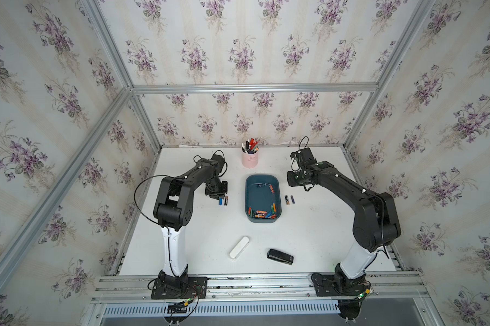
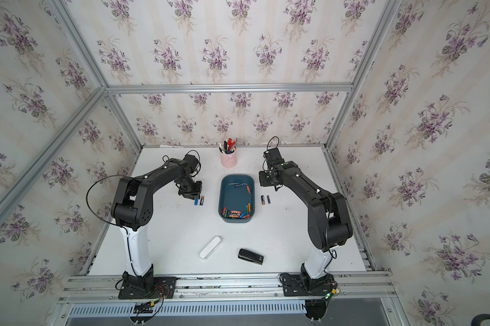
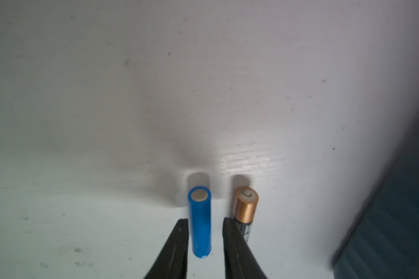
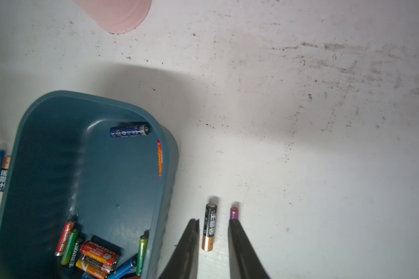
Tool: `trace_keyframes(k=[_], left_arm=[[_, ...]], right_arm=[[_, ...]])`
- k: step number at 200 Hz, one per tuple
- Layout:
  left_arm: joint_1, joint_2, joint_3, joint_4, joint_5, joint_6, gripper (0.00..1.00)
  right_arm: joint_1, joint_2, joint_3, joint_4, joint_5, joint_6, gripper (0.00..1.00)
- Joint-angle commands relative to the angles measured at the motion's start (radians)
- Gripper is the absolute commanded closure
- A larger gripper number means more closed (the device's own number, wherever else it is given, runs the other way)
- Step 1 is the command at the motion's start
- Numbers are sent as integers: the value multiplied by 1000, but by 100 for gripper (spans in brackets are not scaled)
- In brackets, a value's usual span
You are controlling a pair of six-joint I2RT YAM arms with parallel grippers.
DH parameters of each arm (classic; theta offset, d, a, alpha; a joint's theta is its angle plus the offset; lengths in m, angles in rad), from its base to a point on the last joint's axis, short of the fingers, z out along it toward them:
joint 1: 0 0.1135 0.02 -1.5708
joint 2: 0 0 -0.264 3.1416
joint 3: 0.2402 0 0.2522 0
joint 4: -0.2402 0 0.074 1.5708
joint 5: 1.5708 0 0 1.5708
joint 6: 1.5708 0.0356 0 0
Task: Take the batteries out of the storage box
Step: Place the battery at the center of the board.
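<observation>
the box (image 1: 259,199) sits in the middle of the table (image 1: 308,225), most batteries (image 1: 262,213) heaped at its near end. left gripper (image 3: 205,219) is barely parted astride a blue battery (image 3: 200,229) lying left of the box, not pinching it. right gripper (image 4: 213,221) is parted and empty, near a black-gold battery (image 4: 209,227) lying right of the box.

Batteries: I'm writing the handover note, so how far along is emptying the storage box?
Done: four lie on the table, blue battery and copper-topped battery beside the left gripper, black battery and purple battery by the right gripper. In hand: nothing; both grippers are open. Left: ten or so batteries remain in the storage box, mostly piled at one end.
</observation>
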Motion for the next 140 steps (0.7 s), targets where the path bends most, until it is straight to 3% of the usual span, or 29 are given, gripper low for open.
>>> trace_keyframes(k=[1,61,140], left_arm=[[3,-15,15,-29,-22,14,69],[4,-53,47,-64,-50,4,68],[22,-71,10,-36,-31,34,66]], right_arm=[[35,23,48,-47,41,-5,73],[220,194,279,-221,278,40,73],[280,391,447,-307,306,96,73]])
